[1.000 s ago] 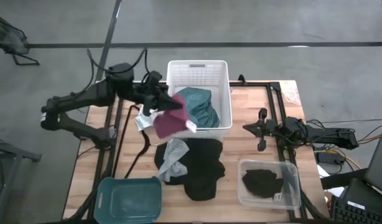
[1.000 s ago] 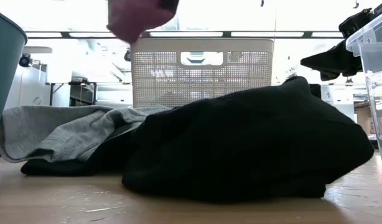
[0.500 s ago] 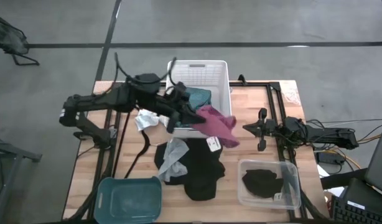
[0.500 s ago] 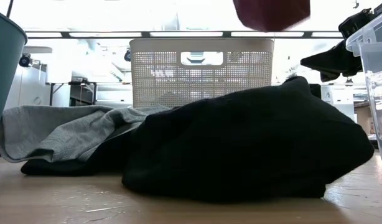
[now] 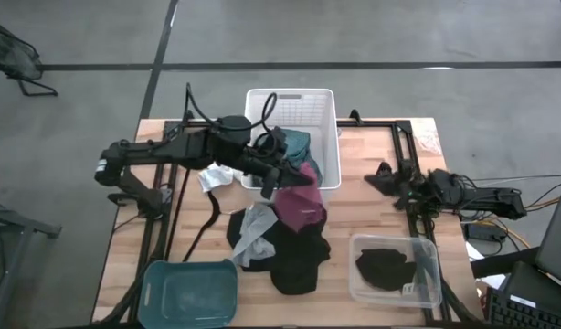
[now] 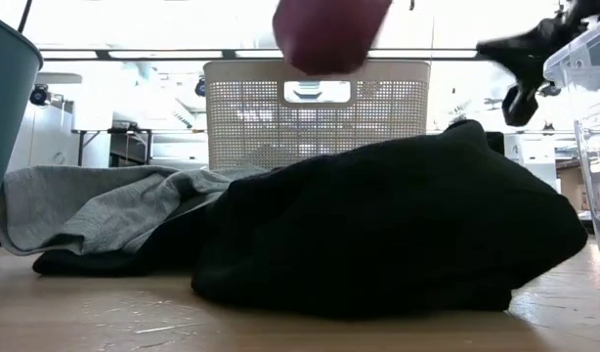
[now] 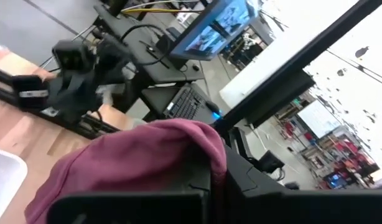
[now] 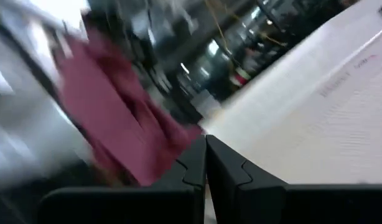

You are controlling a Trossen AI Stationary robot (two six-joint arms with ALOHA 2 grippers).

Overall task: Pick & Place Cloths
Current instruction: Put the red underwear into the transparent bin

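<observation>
Clenched on the maroon cloth point(image 5: 299, 203), the left gripper point(image 5: 292, 179) hangs in the air at the white basket's point(image 5: 328, 100) front edge, the cloth drooping below it toward the black cloths point(image 5: 294, 251) and grey cloth point(image 5: 255, 228). Beyond, a teal-green cloth point(image 5: 294, 146) fills part of the basket. Open tabletop separates it from the right gripper point(image 5: 379, 176), pinched shut and empty near the table's right edge.

From table height the maroon cloth point(image 6: 329, 34) is cut off by the top edge, so whatever holds it stays out of sight there. The black cloth point(image 6: 378, 225) hides the foot of the white basket point(image 6: 315, 112). The right wrist view is smeared (the maroon cloth and the closed fingers still read).
</observation>
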